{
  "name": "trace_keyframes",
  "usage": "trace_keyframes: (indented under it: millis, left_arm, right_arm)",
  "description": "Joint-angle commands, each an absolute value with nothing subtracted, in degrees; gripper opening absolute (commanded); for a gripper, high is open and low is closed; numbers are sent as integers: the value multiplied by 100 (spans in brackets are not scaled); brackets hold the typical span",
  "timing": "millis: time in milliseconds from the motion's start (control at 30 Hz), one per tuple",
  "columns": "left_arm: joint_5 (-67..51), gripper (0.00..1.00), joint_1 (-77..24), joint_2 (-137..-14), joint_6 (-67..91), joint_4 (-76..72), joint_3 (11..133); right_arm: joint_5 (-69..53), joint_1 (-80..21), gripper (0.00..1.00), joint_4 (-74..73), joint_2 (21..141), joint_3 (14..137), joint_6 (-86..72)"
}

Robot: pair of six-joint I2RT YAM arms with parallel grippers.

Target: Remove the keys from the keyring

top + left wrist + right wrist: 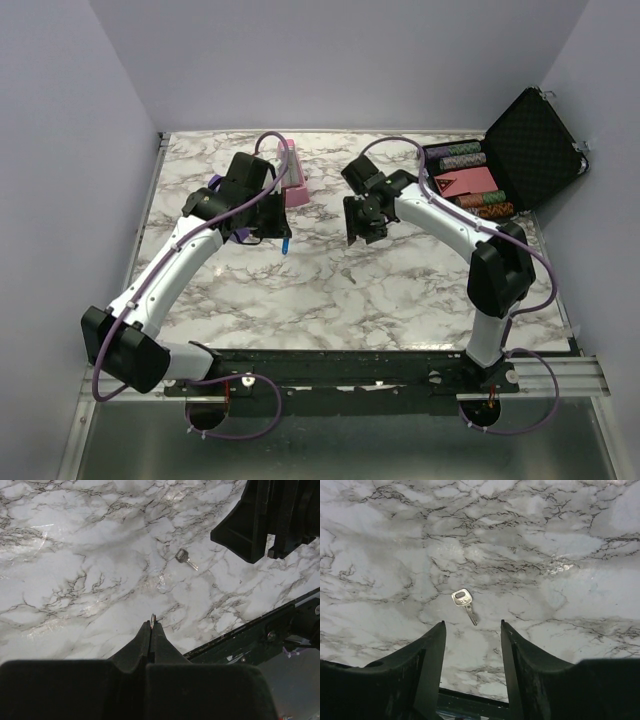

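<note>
My left gripper (272, 236) is shut on a thin metal keyring (153, 617), which sticks out just past its closed tips (151, 623). In the top view a tiny bright-blue oblong thing shows at that gripper's tip; it is hidden in the left wrist view. One loose silver key (463, 601) lies flat on the marble, also seen in the left wrist view (183, 557). My right gripper (472, 624) is open and empty, held above the table with the loose key just beyond its tips. In the top view the right gripper (358, 226) faces the left one.
A pink wedge (293, 172) lies behind the left gripper. A purple wedge (217, 184) is partly hidden under the left arm. An open black case (525, 150) of poker chips stands at the back right. The table's front rail (250, 630) is close by.
</note>
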State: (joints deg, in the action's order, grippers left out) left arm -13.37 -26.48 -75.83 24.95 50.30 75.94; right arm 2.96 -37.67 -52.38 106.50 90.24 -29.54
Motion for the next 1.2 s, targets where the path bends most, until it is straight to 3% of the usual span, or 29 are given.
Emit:
trace_keyframes:
  millis: [0, 133, 433, 467, 533, 600, 667, 733, 1167]
  left_arm:
    - [-1292, 0, -2654, -7708, 2540, 4948, 7585]
    - [-1292, 0, -2654, -7796, 2549, 4887, 7515]
    - [-932, 0, -2663, -7928, 2672, 4913, 7383]
    - [-906, 4, -2663, -7919, 2672, 4922, 7392]
    - [-853, 37, -2663, -7884, 2672, 4939, 7418]
    - [-818, 63, -2663, -7788, 2672, 4896, 7400]
    - [-791, 73, -2663, -7717, 2663, 4878, 7400]
    - [-765, 81, -2663, -7691, 2646, 4913, 7435]
    - [-624, 93, -2663, -7260, 2531, 4948, 7611]
  right_arm:
    - [237, -3709, 62, -5414, 10600, 9369, -2865]
    - [264, -3709, 71, -5563, 10433, 9544, -2857]
    - [308, -3709, 72, -5607, 9721, 9387, -2936]
    - [351, -3709, 72, -5607, 9651, 9361, -2944]
    - [395, -3709, 72, -5634, 9545, 9308, -2962]
    - [422, -3709, 72, -5643, 9466, 9255, -2971]
    - [439, -3700, 72, -5625, 9405, 9211, -2971]
    - [448, -3709, 72, -5634, 9361, 9202, -2997]
    - [246, -3709, 74, -5169, 8904, 9203, -2997]
